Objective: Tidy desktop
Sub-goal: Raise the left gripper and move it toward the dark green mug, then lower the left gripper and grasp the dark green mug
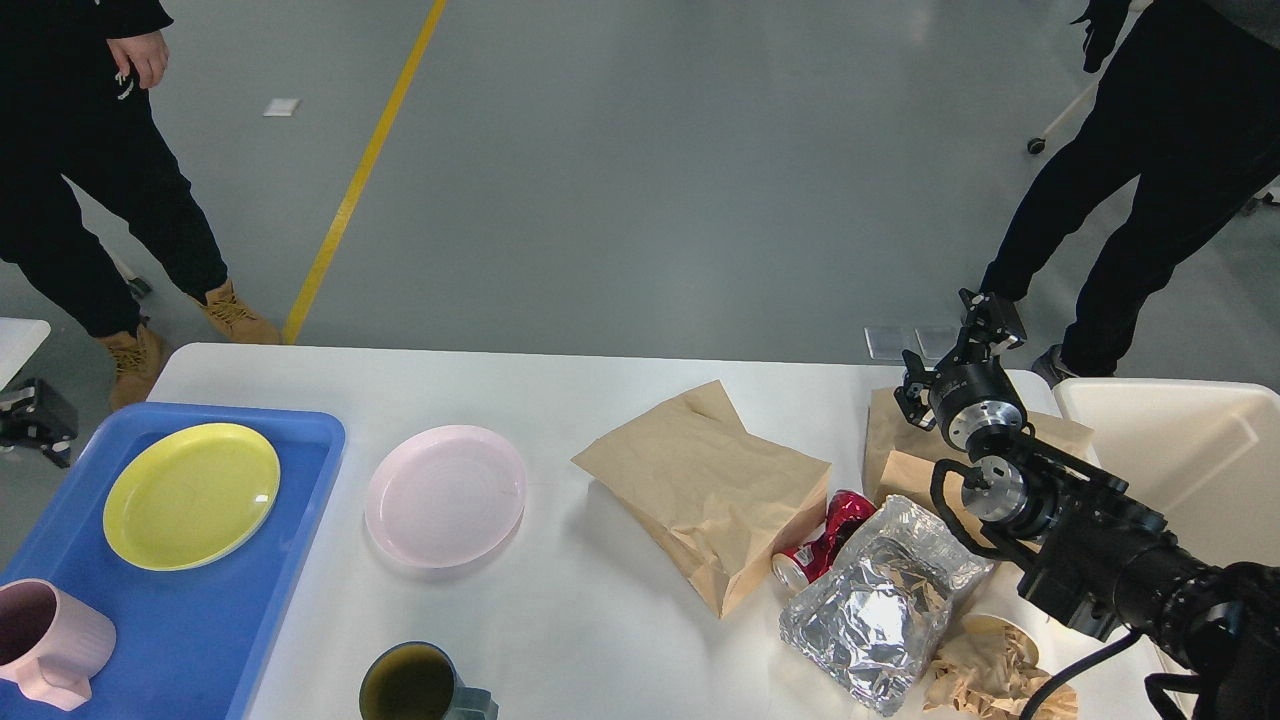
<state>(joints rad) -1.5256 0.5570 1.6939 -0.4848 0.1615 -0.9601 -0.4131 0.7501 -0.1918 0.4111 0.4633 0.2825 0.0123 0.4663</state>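
The white desktop [560,620] holds a pink plate [445,497], a dark green mug [415,685] at the front edge, a brown paper bag [705,490], a crushed red can [825,540], a foil bag [875,600] and crumpled brown paper [985,665]. My right gripper [950,340] is open and empty above a second brown bag [895,435] at the far right corner. My left gripper [35,420] is a dark block at the left edge, above the tray's far corner; its fingers cannot be told apart.
A blue tray [250,600] at the left holds a yellow plate [190,495] and a pink mug [45,640]. A cream-white bin [1190,460] stands off the right end. Two people stand beyond the table, at the far left and far right.
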